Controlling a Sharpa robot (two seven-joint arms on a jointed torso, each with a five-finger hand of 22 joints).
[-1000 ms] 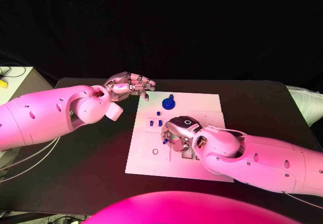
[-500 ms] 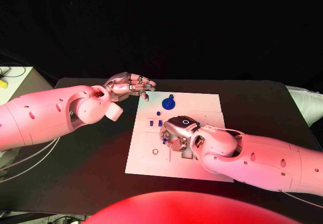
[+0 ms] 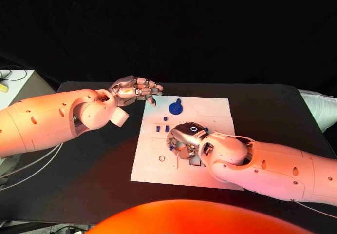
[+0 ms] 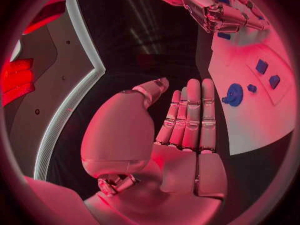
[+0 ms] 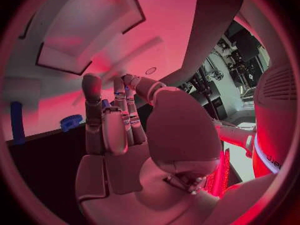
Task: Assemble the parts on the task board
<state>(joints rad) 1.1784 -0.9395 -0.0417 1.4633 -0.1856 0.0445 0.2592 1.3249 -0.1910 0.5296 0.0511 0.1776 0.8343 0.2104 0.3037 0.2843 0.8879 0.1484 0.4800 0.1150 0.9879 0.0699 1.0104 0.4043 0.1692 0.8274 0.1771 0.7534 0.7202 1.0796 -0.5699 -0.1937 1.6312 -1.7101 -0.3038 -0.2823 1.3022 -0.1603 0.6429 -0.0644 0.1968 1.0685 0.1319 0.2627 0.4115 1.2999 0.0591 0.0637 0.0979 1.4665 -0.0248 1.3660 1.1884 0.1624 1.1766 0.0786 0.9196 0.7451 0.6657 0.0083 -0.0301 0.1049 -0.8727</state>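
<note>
Working over the middle of the task board [image 3: 211, 109], the right hand [image 3: 184, 141] has its fingers curled down; can't tell if it's pinching a part. Left hand [image 3: 133, 90] hovers flat and empty just off the board's far-left corner. Round blue part [image 3: 176, 105] sits between them. I'd lower slowly, keeping anything held square to its slot.
</note>
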